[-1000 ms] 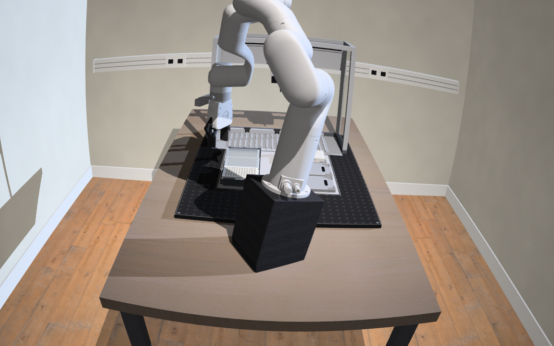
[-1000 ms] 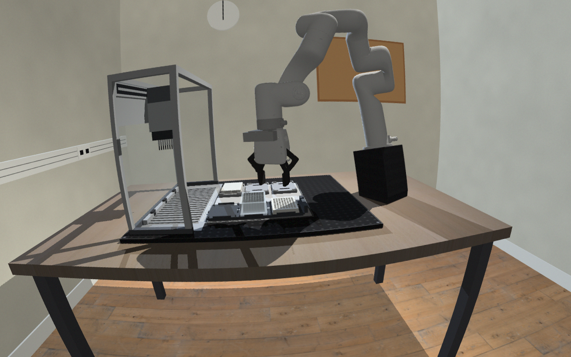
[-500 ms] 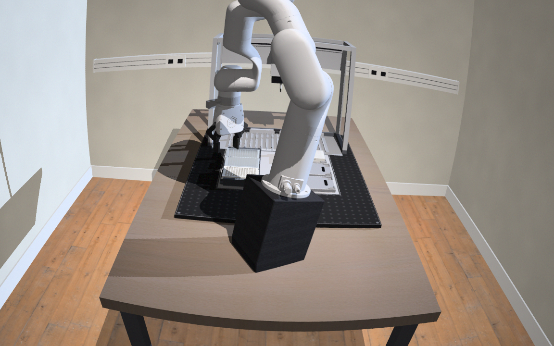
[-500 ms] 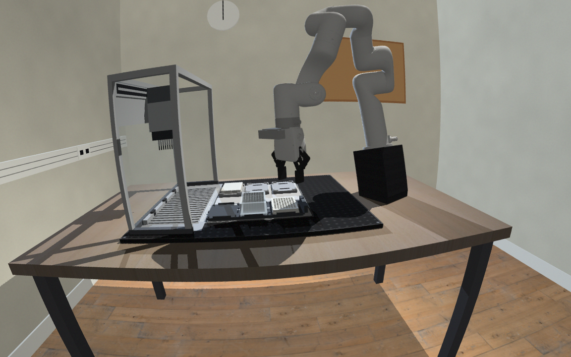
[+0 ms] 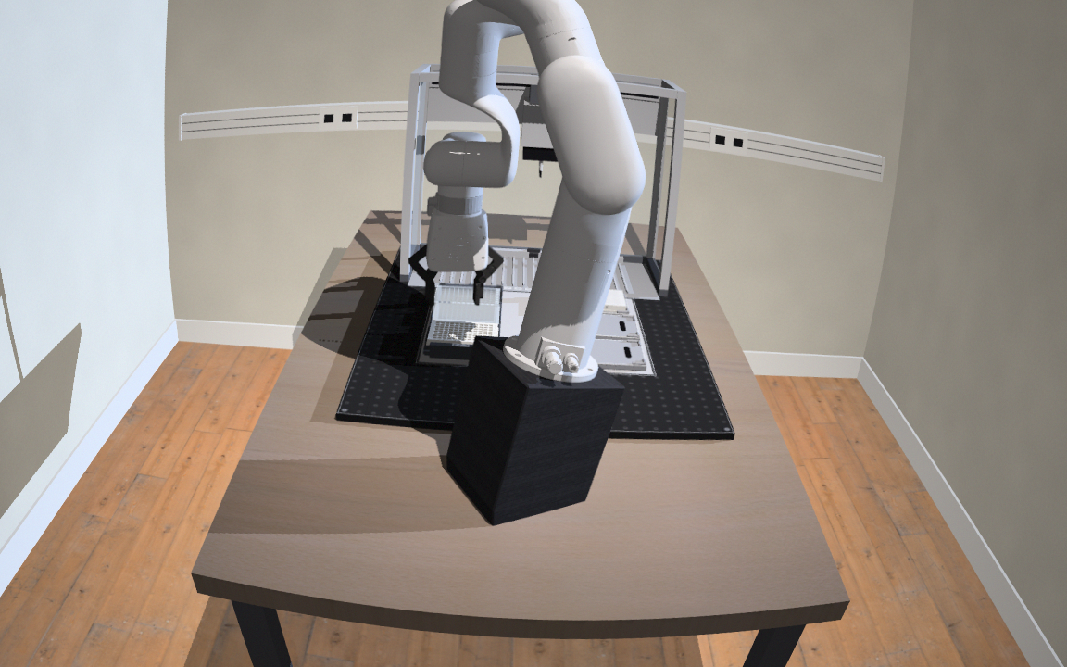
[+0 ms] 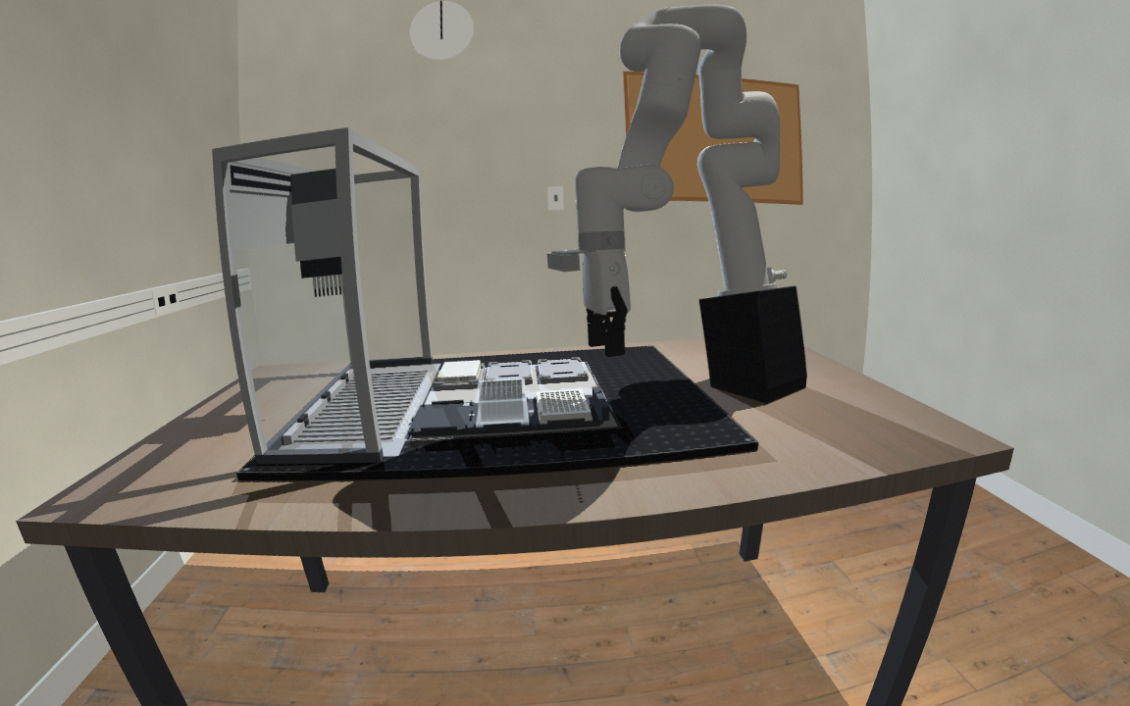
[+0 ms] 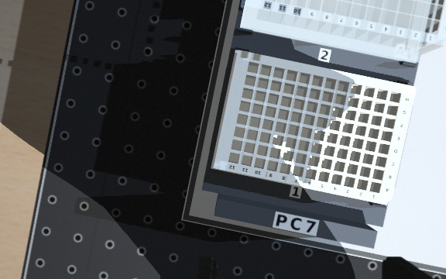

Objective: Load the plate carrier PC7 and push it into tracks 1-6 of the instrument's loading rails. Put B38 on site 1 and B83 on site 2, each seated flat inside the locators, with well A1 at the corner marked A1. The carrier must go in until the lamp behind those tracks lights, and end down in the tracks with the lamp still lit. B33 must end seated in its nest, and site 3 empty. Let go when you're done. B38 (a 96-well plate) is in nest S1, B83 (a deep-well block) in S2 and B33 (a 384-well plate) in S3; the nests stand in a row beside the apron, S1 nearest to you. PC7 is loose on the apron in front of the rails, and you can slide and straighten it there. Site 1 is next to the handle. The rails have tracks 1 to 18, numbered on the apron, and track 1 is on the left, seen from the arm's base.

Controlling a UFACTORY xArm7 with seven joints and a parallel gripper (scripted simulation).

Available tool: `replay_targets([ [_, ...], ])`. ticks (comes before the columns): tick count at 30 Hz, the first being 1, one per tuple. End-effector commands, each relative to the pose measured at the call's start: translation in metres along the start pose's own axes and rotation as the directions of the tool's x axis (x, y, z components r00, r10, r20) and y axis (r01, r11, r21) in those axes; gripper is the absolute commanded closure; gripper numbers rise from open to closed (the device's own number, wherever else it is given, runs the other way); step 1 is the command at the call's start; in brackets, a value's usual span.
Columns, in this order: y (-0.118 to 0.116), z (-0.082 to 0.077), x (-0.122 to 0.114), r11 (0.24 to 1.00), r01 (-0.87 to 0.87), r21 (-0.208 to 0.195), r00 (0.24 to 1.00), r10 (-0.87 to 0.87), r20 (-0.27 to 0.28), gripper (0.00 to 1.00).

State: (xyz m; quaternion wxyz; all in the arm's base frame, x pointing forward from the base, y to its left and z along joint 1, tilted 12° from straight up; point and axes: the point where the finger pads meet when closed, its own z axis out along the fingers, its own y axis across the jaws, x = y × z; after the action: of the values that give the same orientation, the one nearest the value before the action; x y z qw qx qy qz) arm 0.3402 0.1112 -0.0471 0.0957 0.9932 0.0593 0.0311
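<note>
The dark rectangular plate carrier PC7 [image 7: 295,224] lies outside the grey ribbed loading rails [image 6: 349,411], both plates aboard. The black two-finger gripper [image 5: 453,280] hangs wide and empty above it. Pushed off-centre, PC7 could skew and jam.

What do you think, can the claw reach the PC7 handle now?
Probably yes: the gripper is open and empty, hanging above near the PC7 handle, and nothing sits between them.

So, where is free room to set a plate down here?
Site 3 of the carrier, beside the rails, is bare; so are the two nests nearer the arm. Sites 1, 2 and the far nest hold plates.
</note>
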Motion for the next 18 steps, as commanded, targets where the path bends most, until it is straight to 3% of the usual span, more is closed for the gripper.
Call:
replay_targets([
  [1, 0.0081, -0.0028, -0.0225, 0.981, -0.196, -0.008, 0.980, 0.196, -0.014, 0.18],
  [18, 0.0081, -0.0028, -0.0225, 0.980, -0.200, -0.008, 0.980, 0.200, -0.014, 0.18],
])
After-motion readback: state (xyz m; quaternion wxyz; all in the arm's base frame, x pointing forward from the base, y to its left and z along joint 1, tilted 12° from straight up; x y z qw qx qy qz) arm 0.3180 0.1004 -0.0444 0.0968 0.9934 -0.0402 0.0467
